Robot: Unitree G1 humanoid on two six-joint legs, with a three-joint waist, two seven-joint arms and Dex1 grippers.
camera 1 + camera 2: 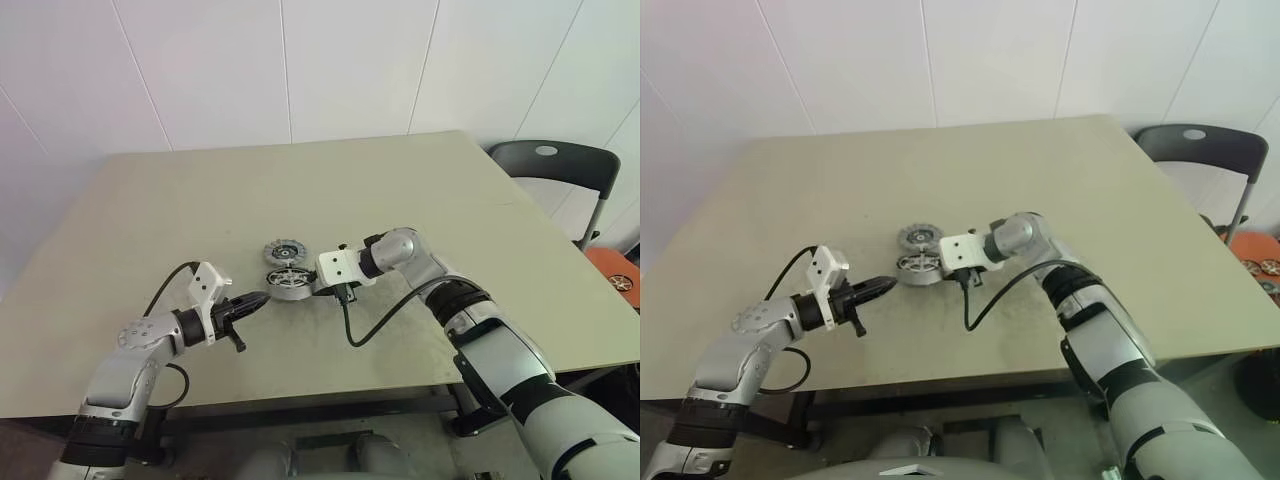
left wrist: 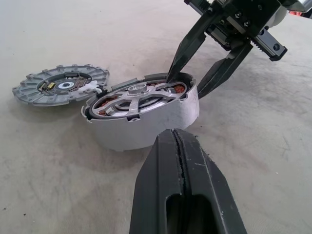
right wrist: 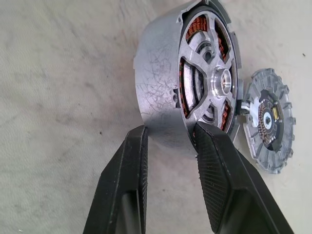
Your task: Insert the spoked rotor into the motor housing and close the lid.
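Observation:
The motor housing, a short silver cylinder with copper windings, stands at the middle of the table. The spoked rotor sits inside it, tilted slightly in the opening. The lid, a flat ribbed grey disc with a dark centre, lies just behind the housing, joined to it by a short white lead. My right gripper reaches in from the right and is shut on the housing's wall, one finger inside the rim and one outside. My left gripper is shut and empty, pointing at the housing from the near left, a little short of it.
A black cable loops on the table below my right wrist. A dark chair stands past the table's right corner, with an orange object beside it. The table's front edge runs close below both arms.

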